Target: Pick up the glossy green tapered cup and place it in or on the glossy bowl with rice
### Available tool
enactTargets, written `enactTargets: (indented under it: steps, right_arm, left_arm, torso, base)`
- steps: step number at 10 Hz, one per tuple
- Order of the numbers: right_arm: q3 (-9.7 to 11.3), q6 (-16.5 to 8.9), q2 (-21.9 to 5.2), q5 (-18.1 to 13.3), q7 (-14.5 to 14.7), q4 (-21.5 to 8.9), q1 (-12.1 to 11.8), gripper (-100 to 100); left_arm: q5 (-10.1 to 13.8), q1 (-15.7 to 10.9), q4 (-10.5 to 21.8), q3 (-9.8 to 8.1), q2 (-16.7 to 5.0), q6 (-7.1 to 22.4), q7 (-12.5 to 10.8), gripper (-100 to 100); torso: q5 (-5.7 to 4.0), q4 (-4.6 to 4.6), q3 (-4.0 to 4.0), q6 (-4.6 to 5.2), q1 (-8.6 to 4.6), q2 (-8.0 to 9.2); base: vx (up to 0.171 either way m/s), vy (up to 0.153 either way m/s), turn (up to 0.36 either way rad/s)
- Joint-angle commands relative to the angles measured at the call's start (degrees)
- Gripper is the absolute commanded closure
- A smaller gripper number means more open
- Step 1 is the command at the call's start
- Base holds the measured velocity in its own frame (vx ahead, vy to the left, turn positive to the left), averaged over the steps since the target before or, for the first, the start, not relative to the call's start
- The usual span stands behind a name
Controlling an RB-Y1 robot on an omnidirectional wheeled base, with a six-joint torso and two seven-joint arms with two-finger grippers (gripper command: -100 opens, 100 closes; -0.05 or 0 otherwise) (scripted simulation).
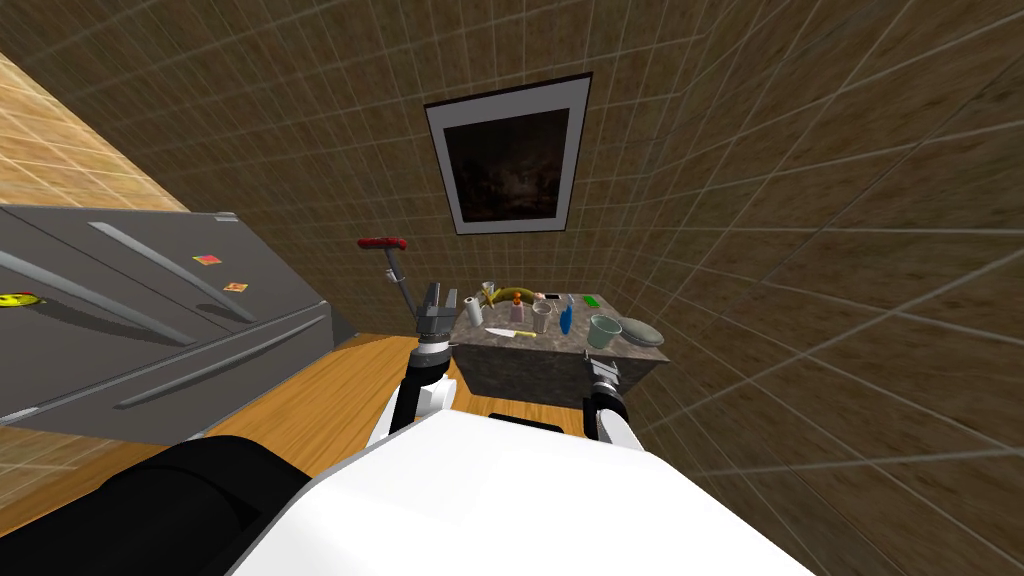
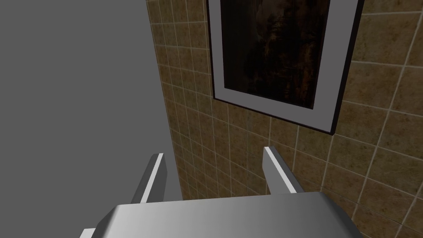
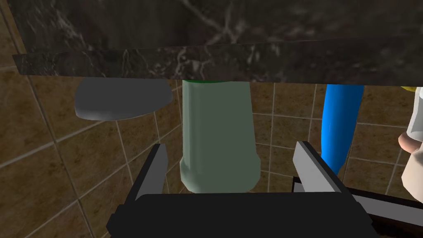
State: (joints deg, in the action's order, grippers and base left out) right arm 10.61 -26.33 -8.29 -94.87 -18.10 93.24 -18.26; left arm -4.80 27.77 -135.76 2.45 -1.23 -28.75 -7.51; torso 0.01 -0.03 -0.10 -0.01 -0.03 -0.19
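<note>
The pale green tapered cup (image 1: 603,330) stands near the front right corner of a small dark marble counter (image 1: 520,352). A shallow grey bowl (image 1: 641,332) sits just to its right, and I cannot see its contents. My right gripper (image 1: 603,368) is at the counter's front edge, just before the cup. In the right wrist view the cup (image 3: 217,132) stands between the open fingers of the right gripper (image 3: 231,161), with a gap on each side, and the bowl (image 3: 122,99) lies beside it. My left gripper (image 1: 432,300) is raised at the counter's left end, and it (image 2: 215,165) is open and empty.
The counter also holds a white roll (image 1: 473,310), a yellow banana (image 1: 510,293), a clear glass (image 1: 541,317), a knife (image 1: 510,333) and a blue bottle (image 1: 566,320) (image 3: 341,124) close to the cup. A grey fridge (image 1: 150,320) stands to the left. Tiled walls close in behind and to the right.
</note>
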Motion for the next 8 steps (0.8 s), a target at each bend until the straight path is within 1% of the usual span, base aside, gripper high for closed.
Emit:
enactTargets:
  steps: [1, 2, 3, 5, 6, 8]
  right_arm:
    - [0.2, -1.2, 0.3, -2.2, -0.5, -0.4, 0.1, -100]
    - [0.7, -3.3, 1.1, -4.2, -1.5, -1.4, 0.4, -100]
    - [0.7, -3.3, 1.1, -4.9, -1.5, -1.4, 0.4, -100]
    - [1.6, -7.0, 2.8, -8.8, -3.4, -3.1, 1.1, -100]
    - [1.6, -7.2, 2.8, -9.7, -3.4, -3.1, 1.1, -100]
    - [2.3, -10.5, 4.8, -13.6, -5.1, -4.6, 1.6, -100]
  left_arm:
    - [0.0, 0.0, 0.0, 0.0, 0.0, 0.0, 0.0, 0]
    - [0.0, 0.0, 0.0, 0.0, 0.0, 0.0, 0.0, 0]
    - [0.0, 0.0, 0.0, 0.0, 0.0, 0.0, 0.0, 0]
    - [0.0, 0.0, 0.0, 0.0, 0.0, 0.0, 0.0, 0]
    - [0.0, 0.0, 0.0, 0.0, 0.0, 0.0, 0.0, 0]
    - [0.0, 0.0, 0.0, 0.0, 0.0, 0.0, 0.0, 0]
  torso:
    - [0.0, 0.0, 0.0, 0.0, 0.0, 0.0]
    - [0.0, 0.0, 0.0, 0.0, -0.01, 0.01]
    - [0.0, 0.0, -0.01, 0.0, -0.02, -0.01]
    - [-0.01, 0.0, 0.01, 0.0, -0.04, 0.01]
    - [-0.01, -0.01, -0.05, 0.0, -0.07, -0.08]
    - [-0.01, -0.01, -0.03, 0.0, -0.03, -0.04]
  base:
    - [0.04, -0.007, -0.018]
    - [0.047, -0.012, -0.037]
    - [0.038, -0.01, -0.015]
    - [0.056, -0.023, -0.039]
    - [0.058, -0.017, -0.008]
    - [0.056, -0.02, -0.034]
